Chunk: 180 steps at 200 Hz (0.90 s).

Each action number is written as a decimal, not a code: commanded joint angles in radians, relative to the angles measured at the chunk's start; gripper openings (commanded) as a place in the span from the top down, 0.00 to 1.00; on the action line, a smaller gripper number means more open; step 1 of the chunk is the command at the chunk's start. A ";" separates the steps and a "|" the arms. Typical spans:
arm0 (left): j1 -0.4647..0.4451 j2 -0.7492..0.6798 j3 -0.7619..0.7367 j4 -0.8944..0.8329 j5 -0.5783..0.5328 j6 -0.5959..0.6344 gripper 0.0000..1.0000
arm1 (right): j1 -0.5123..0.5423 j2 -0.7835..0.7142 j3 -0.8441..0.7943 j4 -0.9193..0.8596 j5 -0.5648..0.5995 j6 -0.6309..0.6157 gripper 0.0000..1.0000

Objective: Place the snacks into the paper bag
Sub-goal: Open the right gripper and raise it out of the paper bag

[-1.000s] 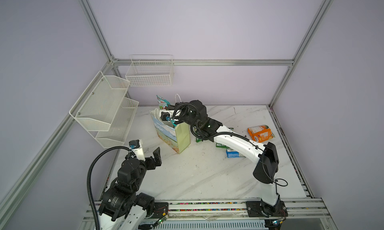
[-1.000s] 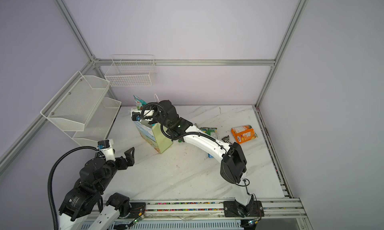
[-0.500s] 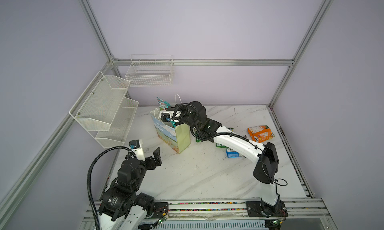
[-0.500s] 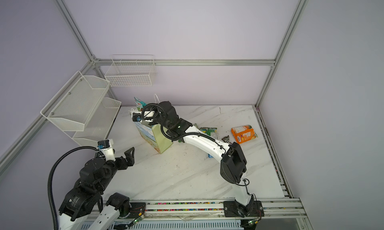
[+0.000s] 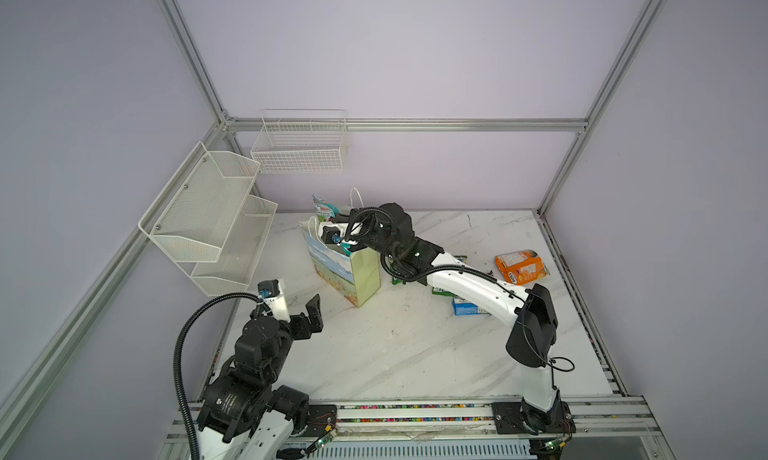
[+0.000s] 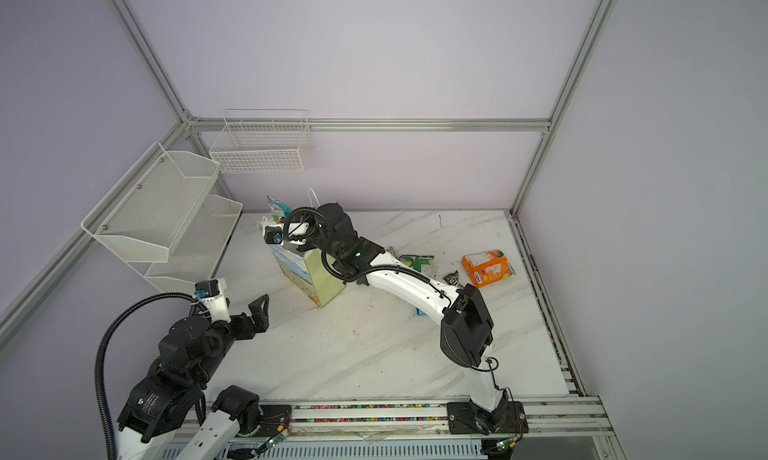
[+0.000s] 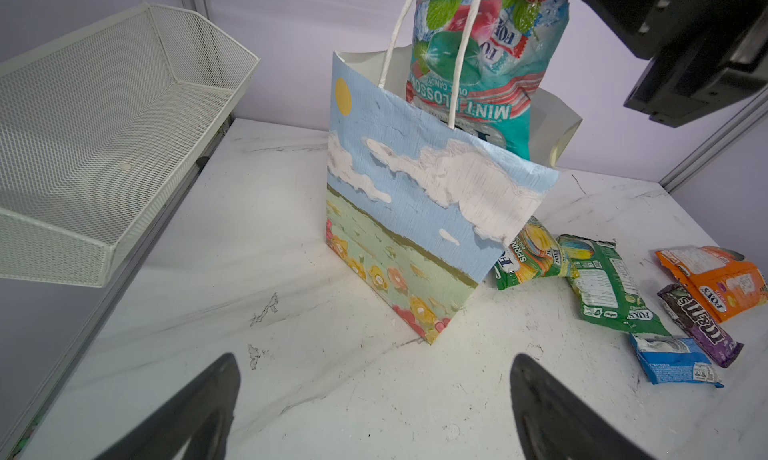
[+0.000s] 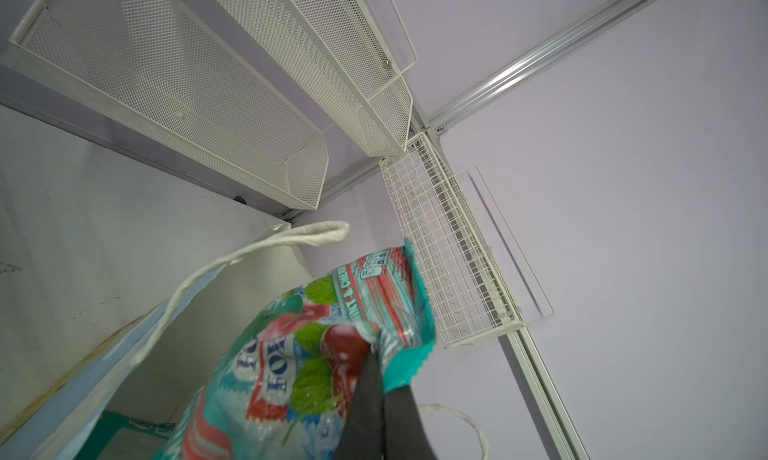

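Note:
The paper bag [image 5: 349, 271] [image 6: 309, 275] [image 7: 407, 212] stands upright at the back left of the marble table. My right gripper [image 8: 376, 350] is shut on the top edge of a teal snack packet [image 5: 322, 207] [image 7: 478, 63] [image 8: 291, 375]. The packet hangs in the bag's mouth, its lower part inside. Another teal packet [image 8: 124, 431] lies at the bag's bottom. To the right of the bag lie two green packets [image 7: 532, 254] [image 7: 602, 287], a purple bar [image 7: 698, 325], a blue packet [image 7: 673, 360] and an orange packet [image 5: 521, 266] [image 7: 719, 283]. My left gripper [image 5: 297, 308] [image 7: 374, 395] hovers open and empty in front of the bag.
A two-tier white mesh shelf [image 5: 208, 221] [image 7: 104, 125] hangs on the left wall close to the bag. A white wire basket [image 5: 299, 150] [image 8: 449, 250] hangs on the back wall above it. Aluminium rails [image 5: 415, 412] edge the table.

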 commanded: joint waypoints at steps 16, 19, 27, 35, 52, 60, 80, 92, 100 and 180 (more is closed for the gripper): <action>-0.007 -0.011 -0.015 0.026 0.006 -0.003 0.00 | -0.001 -0.025 0.000 0.083 -0.031 0.027 1.00; -0.007 -0.012 -0.015 0.026 0.005 -0.003 0.00 | 0.001 -0.026 -0.001 0.084 -0.033 0.027 1.00; -0.006 -0.012 -0.015 0.026 0.005 -0.003 0.00 | 0.001 -0.027 -0.002 0.086 -0.035 0.027 1.00; -0.006 -0.012 -0.014 0.026 0.005 -0.003 0.00 | 0.001 -0.027 -0.001 0.086 -0.035 0.027 1.00; -0.007 -0.012 -0.015 0.027 0.006 -0.004 0.00 | 0.004 -0.027 -0.001 0.087 -0.034 0.027 1.00; -0.007 -0.011 -0.014 0.026 0.005 -0.003 0.00 | 0.003 -0.029 0.000 0.088 -0.031 0.027 0.96; -0.006 -0.012 -0.015 0.026 0.006 -0.004 0.00 | 0.004 -0.036 -0.011 0.100 -0.027 0.028 0.70; -0.007 -0.011 -0.015 0.026 0.005 -0.003 0.00 | 0.004 -0.044 -0.024 0.118 -0.026 0.029 0.63; -0.007 -0.012 -0.016 0.026 0.005 -0.003 0.00 | 0.005 -0.051 -0.035 0.134 -0.024 0.032 0.59; -0.007 -0.015 -0.015 0.026 0.005 -0.003 0.00 | 0.006 -0.112 -0.085 0.247 0.042 0.244 0.41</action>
